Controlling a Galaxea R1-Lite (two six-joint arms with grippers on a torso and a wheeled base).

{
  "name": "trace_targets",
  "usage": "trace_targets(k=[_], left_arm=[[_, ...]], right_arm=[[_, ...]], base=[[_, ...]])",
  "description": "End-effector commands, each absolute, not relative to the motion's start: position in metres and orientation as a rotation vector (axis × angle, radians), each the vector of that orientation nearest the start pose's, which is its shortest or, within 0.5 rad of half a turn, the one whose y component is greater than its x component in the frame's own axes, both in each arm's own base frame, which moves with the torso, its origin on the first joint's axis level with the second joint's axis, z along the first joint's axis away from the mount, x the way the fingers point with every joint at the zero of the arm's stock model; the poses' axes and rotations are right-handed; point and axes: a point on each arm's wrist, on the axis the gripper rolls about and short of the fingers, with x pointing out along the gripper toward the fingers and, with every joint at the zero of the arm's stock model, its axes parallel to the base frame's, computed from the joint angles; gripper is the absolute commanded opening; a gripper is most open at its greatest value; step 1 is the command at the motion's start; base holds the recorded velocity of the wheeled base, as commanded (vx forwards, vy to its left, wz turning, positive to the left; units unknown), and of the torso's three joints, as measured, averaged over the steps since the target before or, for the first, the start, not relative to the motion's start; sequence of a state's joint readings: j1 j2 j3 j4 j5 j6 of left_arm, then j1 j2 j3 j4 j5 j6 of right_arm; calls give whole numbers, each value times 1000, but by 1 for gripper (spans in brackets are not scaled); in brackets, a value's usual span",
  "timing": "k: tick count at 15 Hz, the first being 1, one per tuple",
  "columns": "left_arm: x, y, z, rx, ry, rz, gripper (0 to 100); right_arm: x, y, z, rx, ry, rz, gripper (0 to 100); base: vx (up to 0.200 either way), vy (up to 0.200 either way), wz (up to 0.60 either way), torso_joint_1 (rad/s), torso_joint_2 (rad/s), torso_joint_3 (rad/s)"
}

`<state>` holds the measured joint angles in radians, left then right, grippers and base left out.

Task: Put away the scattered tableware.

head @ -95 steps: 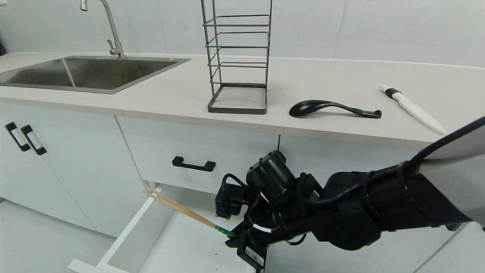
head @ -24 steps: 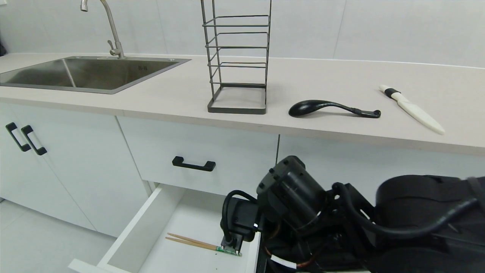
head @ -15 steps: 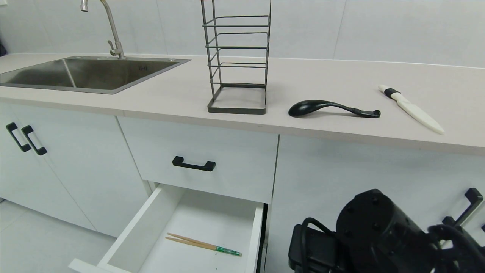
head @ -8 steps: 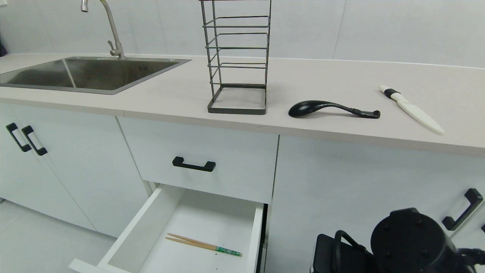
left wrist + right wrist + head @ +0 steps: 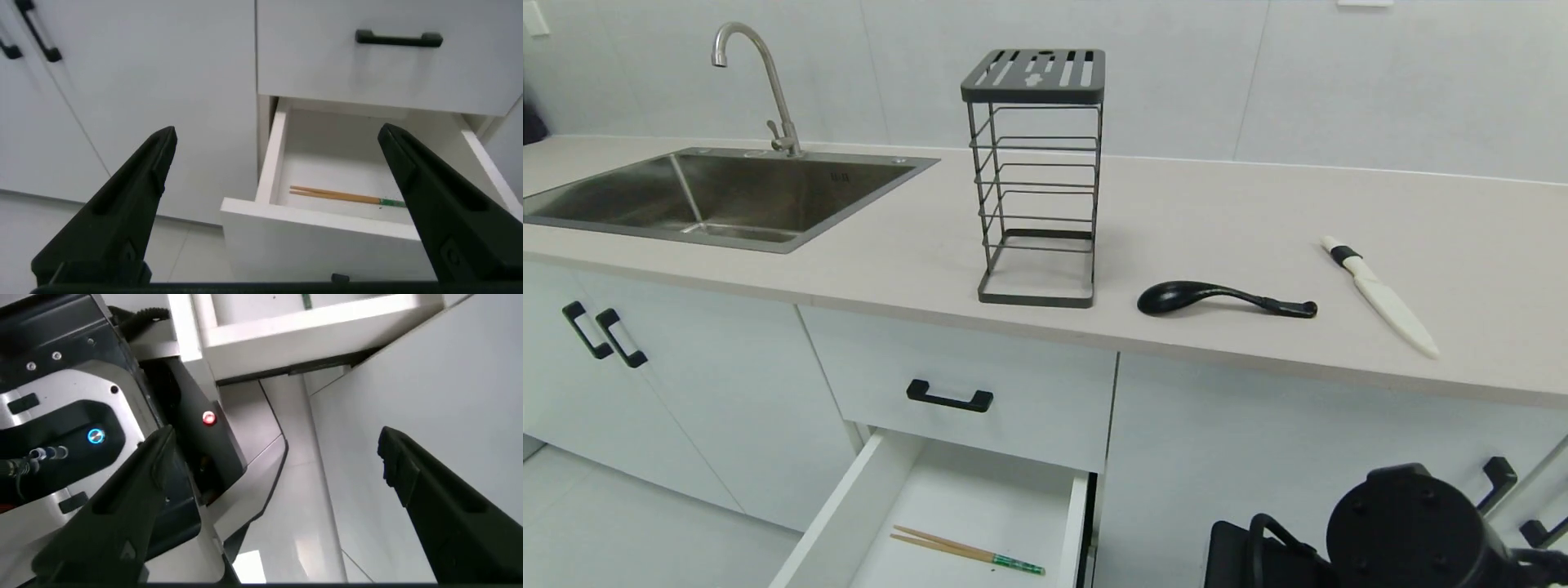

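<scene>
1. Chopsticks point(image 5: 964, 551) lie in the open drawer point(image 5: 837, 516); the left gripper point(image 5: 275, 132) faces them, spread wide and empty.
2. Spoon point(image 5: 1225, 299) on the counter point(image 5: 1217, 220): probably light, stiff and slick. Pinch the thin handle mid-length.
3. Knife point(image 5: 1380, 296), farther right: take it by the banded handle, not the blade.
4. Right gripper point(image 5: 276, 434): spread wide, empty.

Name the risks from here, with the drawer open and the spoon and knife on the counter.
1. The white knife lies with its tip near the counter's front edge; a clumsy grasp might push it off.
2. The black spoon has a curved handle and may pivot when pinched.
3. The open drawer juts out beside the low right arm, so a lift toward the counter may bump it and jolt the chopsticks.
</scene>
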<state>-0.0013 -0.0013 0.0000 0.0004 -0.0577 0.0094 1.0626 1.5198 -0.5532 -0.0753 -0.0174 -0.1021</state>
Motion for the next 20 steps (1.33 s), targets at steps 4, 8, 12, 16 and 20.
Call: trace_targets(k=[4, 8, 12, 16, 20], left_arm=[[-23, -1, 75, 9, 0, -60, 100], [-23, -1, 75, 9, 0, -58, 100], [-23, -1, 75, 9, 0, -58, 100], [-23, -1, 75, 9, 0, -58, 100], [-23, -1, 75, 9, 0, -58, 100]], right_arm=[[104, 186, 117, -571, 760, 1018, 100], [110, 197, 120, -567, 749, 1022, 100], [123, 221, 130, -547, 707, 1028, 100], [129, 232, 132, -546, 700, 1028, 100], [133, 238, 127, -560, 727, 1025, 100]], base=[[0, 0, 0, 174, -466, -296], [0, 0, 0, 192, -476, -287], [0, 0, 0, 206, -489, -289], [0, 0, 0, 229, -515, -287], [0, 0, 0, 254, -547, -295]])
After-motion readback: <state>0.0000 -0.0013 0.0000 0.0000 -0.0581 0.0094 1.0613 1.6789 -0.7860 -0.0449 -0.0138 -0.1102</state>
